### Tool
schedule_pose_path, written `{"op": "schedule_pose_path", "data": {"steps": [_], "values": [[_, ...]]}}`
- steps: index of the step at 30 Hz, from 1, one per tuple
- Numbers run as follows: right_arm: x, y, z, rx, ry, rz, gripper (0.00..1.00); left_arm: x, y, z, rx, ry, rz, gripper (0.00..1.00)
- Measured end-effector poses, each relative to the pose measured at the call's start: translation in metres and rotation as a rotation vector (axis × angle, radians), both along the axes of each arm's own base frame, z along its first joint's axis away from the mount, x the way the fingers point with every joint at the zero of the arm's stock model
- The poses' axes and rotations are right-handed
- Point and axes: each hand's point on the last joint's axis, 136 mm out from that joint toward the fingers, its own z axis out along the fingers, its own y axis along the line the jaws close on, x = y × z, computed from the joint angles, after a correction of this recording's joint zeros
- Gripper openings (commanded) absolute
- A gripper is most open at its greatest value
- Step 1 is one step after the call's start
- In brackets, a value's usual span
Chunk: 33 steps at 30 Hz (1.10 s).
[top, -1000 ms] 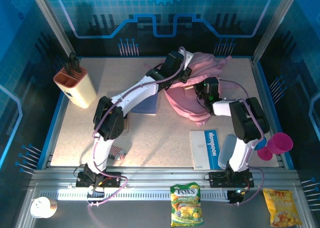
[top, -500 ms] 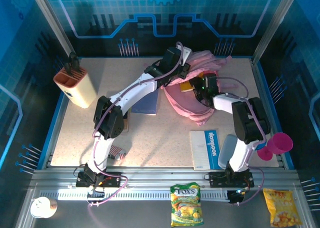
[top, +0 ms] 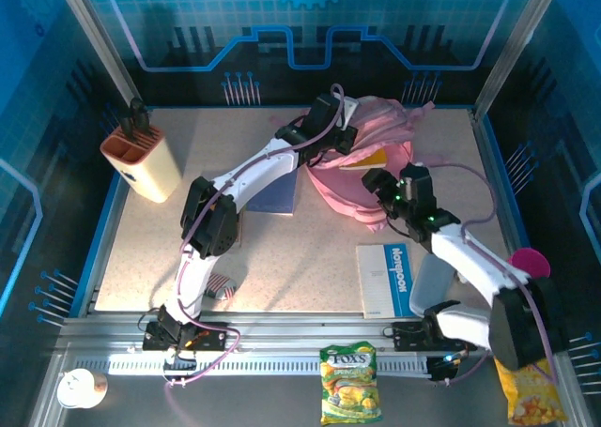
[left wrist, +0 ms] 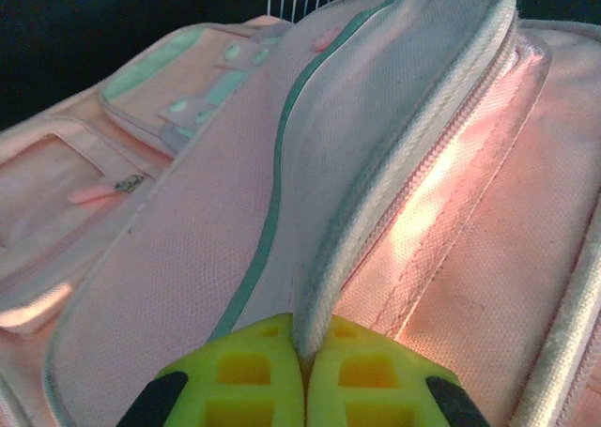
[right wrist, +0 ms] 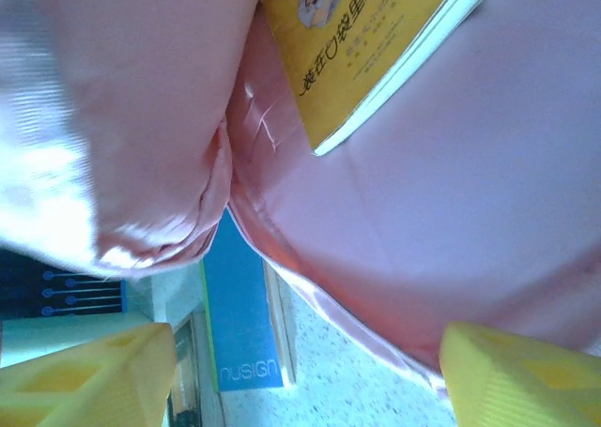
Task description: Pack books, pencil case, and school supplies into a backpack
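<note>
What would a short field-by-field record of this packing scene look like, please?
left gripper: shut on the zipper edge of the backpack
right gripper: open, at the backpack's mouth
yellow book: inside the backpack
white book with blue band: on the table, front right
blue-purple book: on the table, left of the backpack
pencil case: on the table, front left
</note>
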Motion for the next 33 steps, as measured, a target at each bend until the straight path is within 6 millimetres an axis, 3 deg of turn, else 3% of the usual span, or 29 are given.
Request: {"op": "schedule_pose_path", "data": {"steps": [4,9,13,19,25,28,33], "values": [[-0.028,-0.017,0.011,-0.105,-0.002,-0.013,0.77,-0.006,-0.003,-0.006,-0.051,0.063,0.004,0.5],[-0.068,-0.019,-0.015,-0.235,0.125,0.057,0.77,-0.029,0.01,-0.037,-0.071,0.19,0.033,0.69],[-0.099,-0.005,-0.046,-0.312,0.244,0.17,0.76,-0.052,0.036,-0.057,-0.084,0.275,0.085,0.77],[-0.137,0.02,-0.1,-0.444,0.433,0.356,0.76,-0.072,0.099,-0.054,-0.15,0.311,0.21,0.85],[-0.151,0.031,-0.133,-0.5,0.547,0.441,0.76,-0.087,0.16,-0.056,-0.184,0.318,0.334,0.92],[-0.157,0.037,-0.148,-0.532,0.588,0.501,0.76,-0.097,0.178,-0.063,-0.184,0.332,0.373,0.92],[-0.147,0.059,-0.147,-0.529,0.564,0.573,0.75,-0.105,0.191,-0.063,-0.177,0.322,0.401,0.94]]}}
